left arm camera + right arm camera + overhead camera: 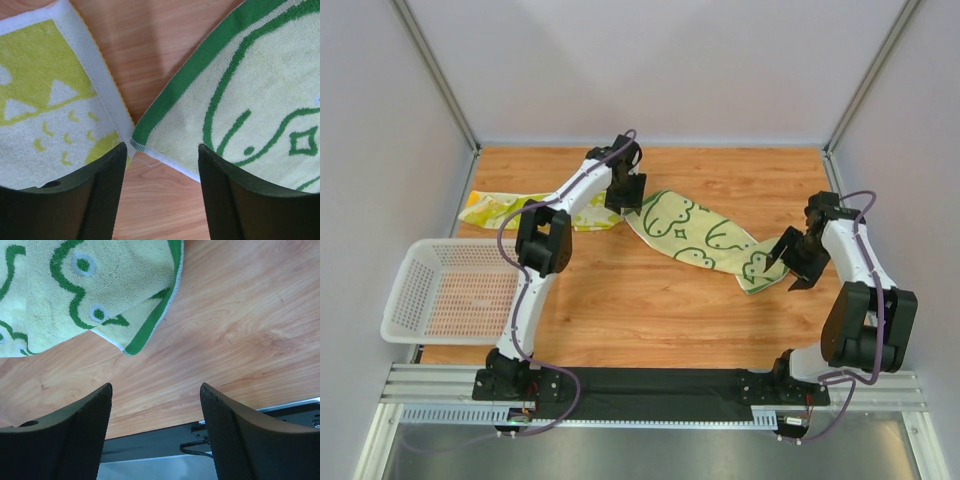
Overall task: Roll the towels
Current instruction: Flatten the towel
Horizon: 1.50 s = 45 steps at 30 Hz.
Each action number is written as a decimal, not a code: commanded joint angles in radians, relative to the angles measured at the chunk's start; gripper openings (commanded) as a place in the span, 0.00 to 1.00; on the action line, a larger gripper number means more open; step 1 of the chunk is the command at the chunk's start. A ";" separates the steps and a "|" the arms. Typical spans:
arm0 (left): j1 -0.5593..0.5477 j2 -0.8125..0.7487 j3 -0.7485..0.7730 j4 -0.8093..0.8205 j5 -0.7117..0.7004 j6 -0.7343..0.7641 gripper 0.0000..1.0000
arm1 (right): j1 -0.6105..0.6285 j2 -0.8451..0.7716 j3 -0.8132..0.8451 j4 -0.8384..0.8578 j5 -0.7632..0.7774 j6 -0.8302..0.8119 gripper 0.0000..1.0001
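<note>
Left gripper [161,150], ribbed black jaws spread above adjacent corners of yellow towel [45,100] and green-edged towel [250,95], both looped terry, unrolled on wood-grain table [240,330], right gripper [155,390] spread beside green-edged corner.

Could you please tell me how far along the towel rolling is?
Done: nothing; the green-patterned towel and the lime-yellow towel both lie unrolled. In hand: nothing held; the open left gripper hovers at their meeting corners, right gripper open too. Left: rolling both.
</note>
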 commanded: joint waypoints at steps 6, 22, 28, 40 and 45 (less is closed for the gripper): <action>-0.007 0.062 0.081 -0.009 -0.065 0.027 0.50 | 0.060 -0.032 -0.036 0.019 -0.031 -0.004 0.70; -0.010 0.033 0.083 -0.030 -0.037 0.020 0.00 | 0.081 0.068 -0.098 0.123 -0.038 -0.019 0.54; -0.010 -0.046 -0.012 -0.008 -0.025 0.000 0.00 | 0.144 0.109 -0.096 0.155 -0.038 -0.004 0.50; -0.010 -0.181 -0.178 0.014 -0.017 -0.025 0.00 | 0.181 0.269 0.020 0.157 0.147 -0.024 0.50; -0.010 -0.210 -0.221 0.019 -0.014 -0.029 0.00 | 0.179 0.320 0.042 0.172 0.135 -0.030 0.29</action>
